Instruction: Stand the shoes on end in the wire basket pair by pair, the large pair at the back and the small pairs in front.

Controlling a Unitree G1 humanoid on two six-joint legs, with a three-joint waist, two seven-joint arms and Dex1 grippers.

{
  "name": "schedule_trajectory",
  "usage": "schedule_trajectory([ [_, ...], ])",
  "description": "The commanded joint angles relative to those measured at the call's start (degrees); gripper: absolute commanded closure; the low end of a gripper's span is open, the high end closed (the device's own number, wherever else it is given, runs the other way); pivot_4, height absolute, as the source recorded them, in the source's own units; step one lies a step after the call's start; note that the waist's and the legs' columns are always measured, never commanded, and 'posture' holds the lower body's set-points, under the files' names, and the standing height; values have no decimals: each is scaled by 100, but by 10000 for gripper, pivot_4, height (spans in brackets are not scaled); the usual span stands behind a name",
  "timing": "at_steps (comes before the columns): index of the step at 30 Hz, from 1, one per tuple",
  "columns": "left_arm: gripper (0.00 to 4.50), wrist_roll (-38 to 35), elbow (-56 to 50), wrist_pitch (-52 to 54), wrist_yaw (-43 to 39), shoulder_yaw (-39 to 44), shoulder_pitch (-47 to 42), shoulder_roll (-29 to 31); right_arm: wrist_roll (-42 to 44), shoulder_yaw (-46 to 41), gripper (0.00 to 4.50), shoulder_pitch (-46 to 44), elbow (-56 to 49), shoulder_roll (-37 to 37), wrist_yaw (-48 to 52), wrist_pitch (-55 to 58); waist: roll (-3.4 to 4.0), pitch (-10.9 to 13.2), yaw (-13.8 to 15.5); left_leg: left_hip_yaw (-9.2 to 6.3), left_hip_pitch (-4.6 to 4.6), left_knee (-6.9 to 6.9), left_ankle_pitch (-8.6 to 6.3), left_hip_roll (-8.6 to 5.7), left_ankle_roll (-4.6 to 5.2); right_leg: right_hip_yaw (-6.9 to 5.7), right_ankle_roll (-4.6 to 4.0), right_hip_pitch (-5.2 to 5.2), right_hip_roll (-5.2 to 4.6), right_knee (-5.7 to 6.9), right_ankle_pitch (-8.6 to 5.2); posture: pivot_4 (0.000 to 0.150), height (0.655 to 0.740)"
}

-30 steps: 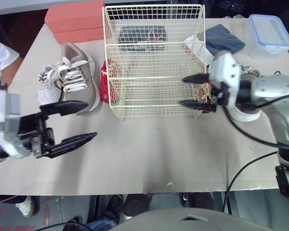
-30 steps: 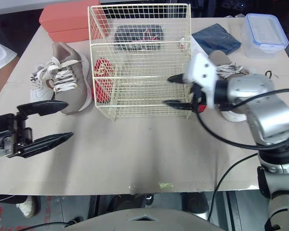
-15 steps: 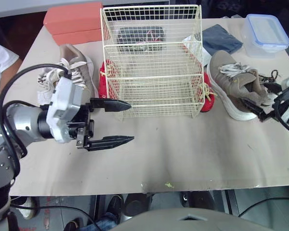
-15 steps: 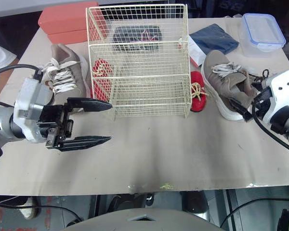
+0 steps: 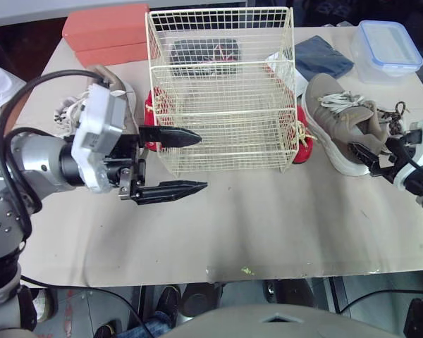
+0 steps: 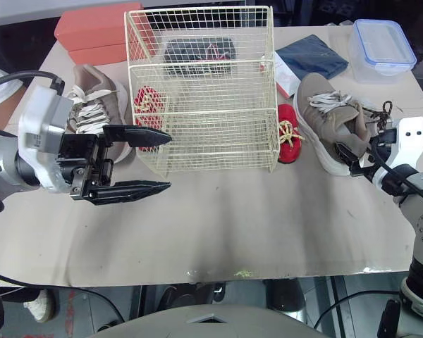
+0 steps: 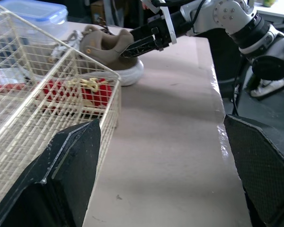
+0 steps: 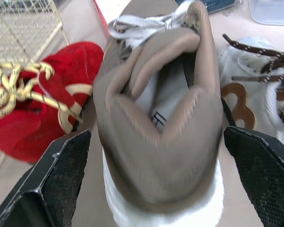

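Risk: right fingers (image 6: pixel 354 159) straddle only the heel of the taupe suede lace-up sneaker (image 5: pixel 342 123). A heel-only pinch could let the toe swing down and snag the cream wire basket (image 5: pixel 225 151), or knock the small red shoe with gold laces (image 8: pixel 33 109) lying just past the tips. They're spread wide with nothing clamped; contact unclear. Left fingers (image 5: pixel 176 136) are also spread and empty over the desk (image 5: pixel 268 225), tips at the basket's front corner.
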Motion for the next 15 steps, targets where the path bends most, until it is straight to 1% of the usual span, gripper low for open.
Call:
schedule_trajectory([
  [1, 0, -309, -226, 117, 240, 282, -150, 125, 73, -55, 16307, 66, -139, -171, -36, -3, 0, 0, -4, 1, 0, 0, 0, 0, 0, 0, 0, 0, 0, -1, 0, 1500, 7400],
  [3, 0, -273, -199, 81, 154, 365, -38, 133, 95, -54, 23314, 79, -152, -173, -82, -14, 0, 0, -7, 2, 1, 0, 0, 0, 0, 1, 0, 0, 0, -1, 0, 1500, 7400],
  [4, 0, -250, -184, 58, 113, 390, 4, 138, 82, -30, 27892, 99, -163, -201, -80, -43, 0, 0, -6, 2, 0, 0, 0, 0, 1, 2, 0, 0, 0, 0, 0, 1500, 7400],
  [7, 0, -213, -195, 3, 49, 406, 40, 149, 81, -63, 37837, 112, -206, -176, -112, -193, 0, 0, 4, 1, 2, 0, 0, 1, 1, 1, 0, 0, 2, 2, 0, 1500, 7400],
  [8, 0, -209, -201, -8, 38, 405, 37, 149, 37, -89, 42168, 104, -215, -175, -139, -313, 0, 0, 9, 1, 1, 0, 0, 1, 1, 0, 0, 0, 2, 2, 0, 1500, 7400],
  [9, 0, -204, -200, -21, 25, 399, 25, 144, -25, -143, 44217, 67, -207, -157, -194, -483, 0, 0, 12, 1, 1, 0, 0, 1, 1, 0, 0, 0, 1, 2, 0, 1500, 7400],
  [10, 0, -191, -199, -40, 5, 393, 16, 140, -72, -230, 44874, 4, -185, -138, -255, -662, 0, 0, 10, 2, 1, 0, 1, 0, 1, 1, 0, 0, 1, 2, 0, 1500, 7400],
  [15, 0, -106, -181, -120, -111, 430, 34, 160, -273, -686, 44874, -352, 64, -320, -382, -1692, 6, 4, -7, 9, 1, 0, 1, -1, 0, 5, 0, -2, 1, 1, 0, 1500, 7400],
])
